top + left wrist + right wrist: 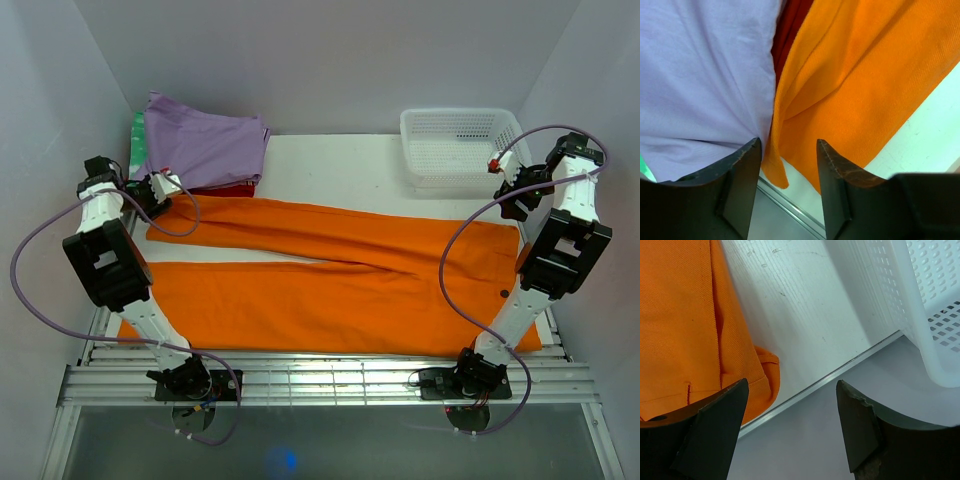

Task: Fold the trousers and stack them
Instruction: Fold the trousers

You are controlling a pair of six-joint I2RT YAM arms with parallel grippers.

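Note:
The bright orange trousers (330, 270) lie spread flat nearly the full width of the white table, legs to the left and waist to the right. My left gripper (165, 188) hovers at the far leg's hem, beside the folded pile. In the left wrist view it (789, 142) is open, and a corner of the orange hem (775, 172) hangs loose between the fingers, not pinched. My right gripper (512, 195) stands at the waist's far right corner. It (792, 382) is open with nothing in it, and the orange waistband corner (762, 375) lies just left of it.
A lilac folded garment (205, 145) tops a pile at the back left, over red (235, 188) and green (138, 140) ones, touching the trouser hem. A white perforated basket (460, 145) stands at the back right. The table's metal edge (830, 377) runs under the right gripper.

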